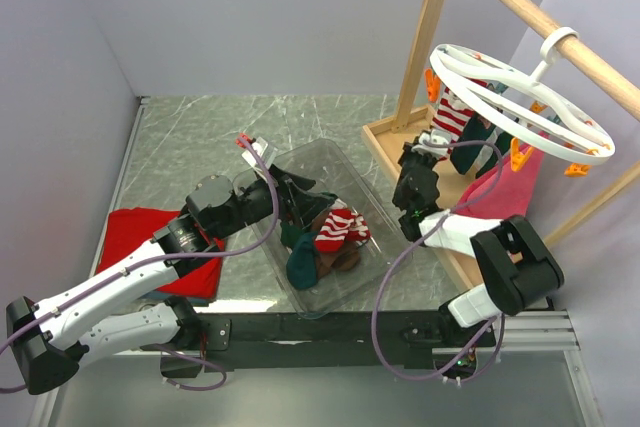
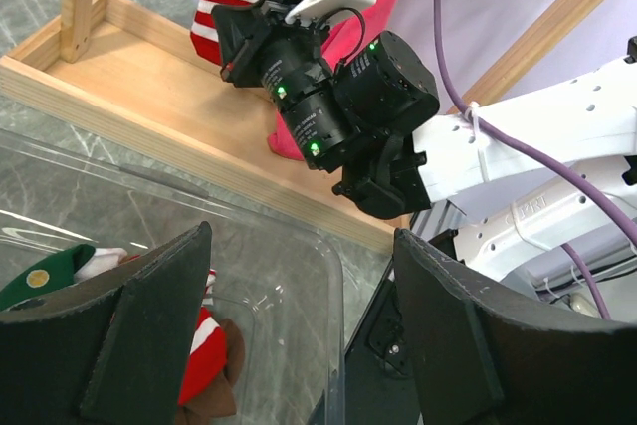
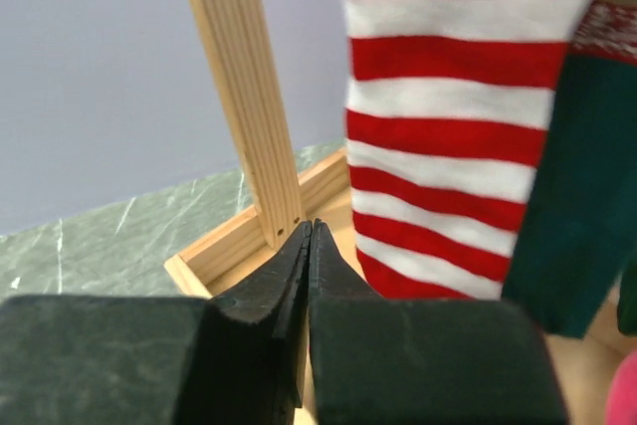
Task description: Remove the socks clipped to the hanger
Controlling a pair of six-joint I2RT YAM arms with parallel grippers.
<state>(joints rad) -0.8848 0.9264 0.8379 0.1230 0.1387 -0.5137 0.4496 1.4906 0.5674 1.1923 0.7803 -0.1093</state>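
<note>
The white ring hanger (image 1: 520, 97) hangs by its hook from the wooden rail, with orange pegs on its rim. A red-and-white striped sock (image 1: 452, 112), a dark green sock (image 1: 478, 139) and a pink sock (image 1: 500, 187) hang clipped from it. My right gripper (image 1: 425, 150) sits just below and left of the striped sock. Its jaws are pressed together with nothing between them (image 3: 310, 231), and the striped sock (image 3: 448, 146) hangs to their right, apart. My left gripper (image 2: 299, 246) stands open and empty over the clear bin (image 1: 300, 162). Several socks (image 1: 325, 242) lie in that bin.
A wooden rail frame stands at the right, its upright post (image 3: 244, 97) just behind my right fingertips and its base tray (image 2: 129, 97) on the table. A flat red cloth (image 1: 150, 237) lies under my left arm. My right wrist (image 2: 338, 97) shows in the left wrist view.
</note>
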